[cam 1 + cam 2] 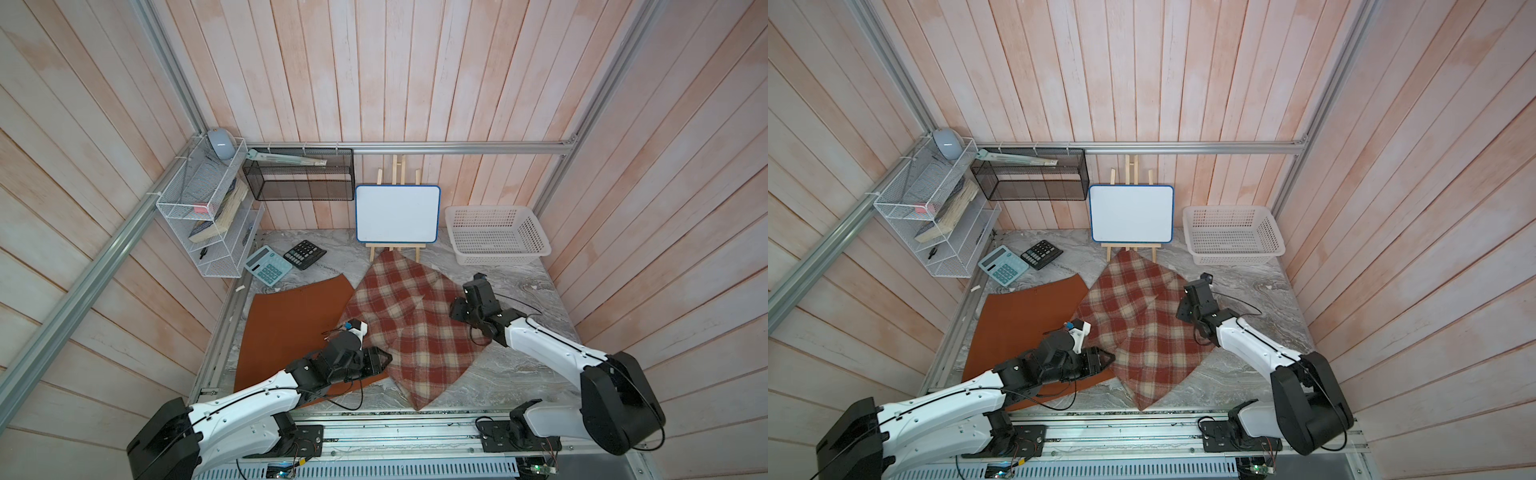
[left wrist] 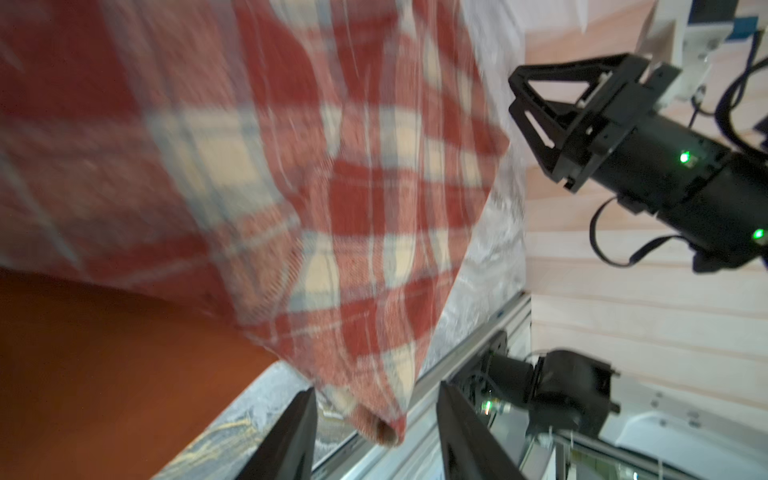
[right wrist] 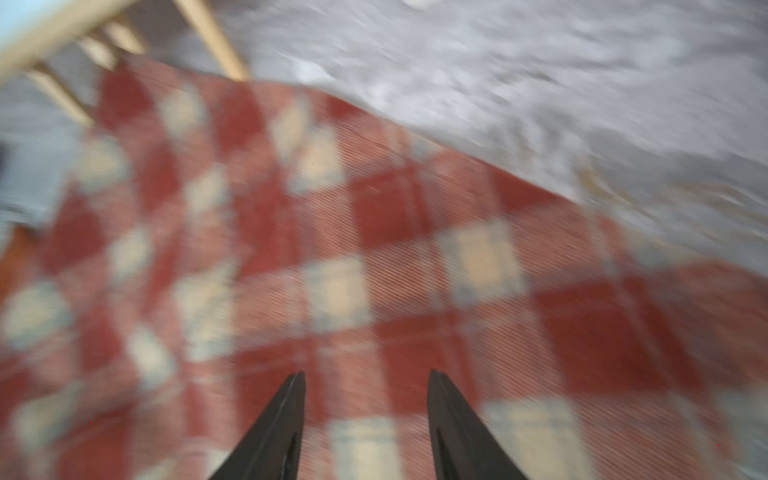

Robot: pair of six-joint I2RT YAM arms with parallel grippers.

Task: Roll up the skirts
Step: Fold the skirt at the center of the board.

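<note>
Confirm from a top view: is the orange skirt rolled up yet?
No, the orange skirt lies flat and unrolled on the table, with the plaid skirt overlapping one edge.

whiteboard [image 1: 397, 212], basket [image 1: 505, 258], teal calculator [image 1: 268, 264], black calculator [image 1: 304, 254]

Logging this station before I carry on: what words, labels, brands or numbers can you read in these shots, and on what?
No text can be read in any view.
Keys of the teal calculator: too small.
Keys of the black calculator: too small.
The whiteboard: blank.
Cover of the book: print too small.
The long packet: print blurred.
No label shows on the plaid skirt or the rust-orange skirt.
</note>
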